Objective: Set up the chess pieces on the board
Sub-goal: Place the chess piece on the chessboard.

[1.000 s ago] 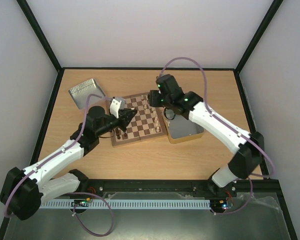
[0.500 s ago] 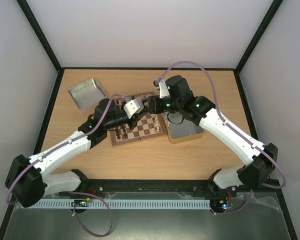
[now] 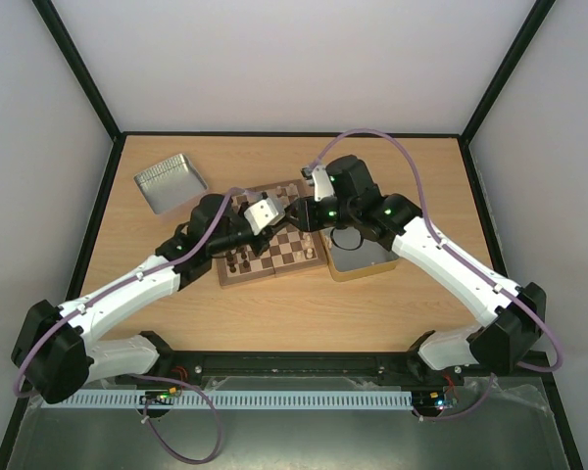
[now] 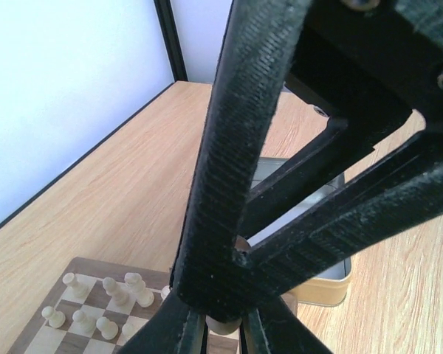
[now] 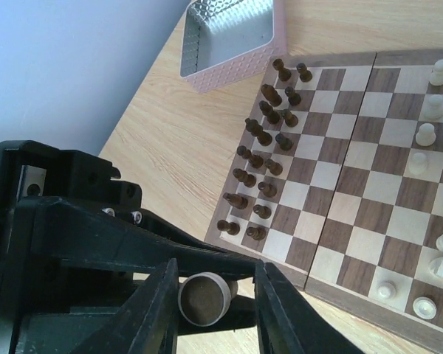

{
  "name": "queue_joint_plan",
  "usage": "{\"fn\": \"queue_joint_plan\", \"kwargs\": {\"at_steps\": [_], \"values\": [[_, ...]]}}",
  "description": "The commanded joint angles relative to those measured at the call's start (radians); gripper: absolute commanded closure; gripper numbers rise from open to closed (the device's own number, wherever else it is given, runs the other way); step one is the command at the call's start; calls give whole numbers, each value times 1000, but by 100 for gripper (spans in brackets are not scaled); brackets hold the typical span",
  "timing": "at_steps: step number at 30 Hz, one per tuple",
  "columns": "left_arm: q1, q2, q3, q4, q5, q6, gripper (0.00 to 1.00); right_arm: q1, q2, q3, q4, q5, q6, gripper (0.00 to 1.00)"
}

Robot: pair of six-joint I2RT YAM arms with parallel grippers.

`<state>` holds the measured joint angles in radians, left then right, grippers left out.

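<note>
The board lies mid-table. Dark pieces stand in two rows on its left side, and cream chess pieces line its right side; several also show in the left wrist view. My two grippers meet above the board's middle. My left gripper is shut on a cream chess piece and holds it in the air. My right gripper is open, with its fingers either side of that piece's round base. The base touches one finger, with a gap to the other.
A shiny tin with a gold rim sits against the board's right edge and shows in the left wrist view. A silver tin lies at the back left and shows in the right wrist view.
Both arms have swung in from opposite sides of the board and their grippers now meet above its middle. The right fingers now straddle the piece held by the left gripper.
</note>
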<state>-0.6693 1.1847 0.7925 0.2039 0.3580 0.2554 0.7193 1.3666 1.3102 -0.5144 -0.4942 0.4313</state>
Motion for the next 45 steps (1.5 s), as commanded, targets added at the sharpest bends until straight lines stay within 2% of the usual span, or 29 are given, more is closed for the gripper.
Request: {"fn": "queue_joint_plan", "kwargs": {"at_steps": [1, 6, 7, 10, 11, 14, 17, 21, 27, 31, 34, 39, 45], "values": [[-3, -3, 37, 31, -3, 5, 89, 1, -9, -21, -2, -22, 7, 74], [-3, -10, 33, 39, 5, 2, 84, 1, -3, -37, 55, 7, 51, 91], [-3, -13, 34, 37, 0, -3, 78, 1, -7, -44, 76, 21, 67, 93], [-3, -28, 35, 32, -62, -90, 48, 1, -37, -85, 167, 56, 124, 94], [-3, -38, 30, 36, -87, -132, 40, 0, -52, -102, 208, 65, 144, 94], [2, -87, -19, 76, -98, -269, 27, 2, -110, -169, 362, 93, 222, 94], [16, -143, -52, 100, -69, -476, 22, 1, -177, -236, 525, 111, 296, 94], [51, -220, -55, 148, -1, -797, 21, 2, -226, -296, 728, 74, 398, 94], [93, -261, -23, 261, 67, -1288, 21, 1, -233, -346, 1002, -96, 564, 93], [107, -229, -32, 431, 146, -1526, 29, 2, -221, -348, 1106, -177, 629, 93], [107, -191, -28, 534, 208, -1623, 41, 5, -221, -346, 1124, -193, 631, 93], [106, -171, -42, 640, 224, -1683, 54, 4, -212, -341, 1107, -210, 615, 93], [106, -153, -68, 726, 235, -1737, 58, 4, -210, -334, 1034, -205, 563, 93]]}}
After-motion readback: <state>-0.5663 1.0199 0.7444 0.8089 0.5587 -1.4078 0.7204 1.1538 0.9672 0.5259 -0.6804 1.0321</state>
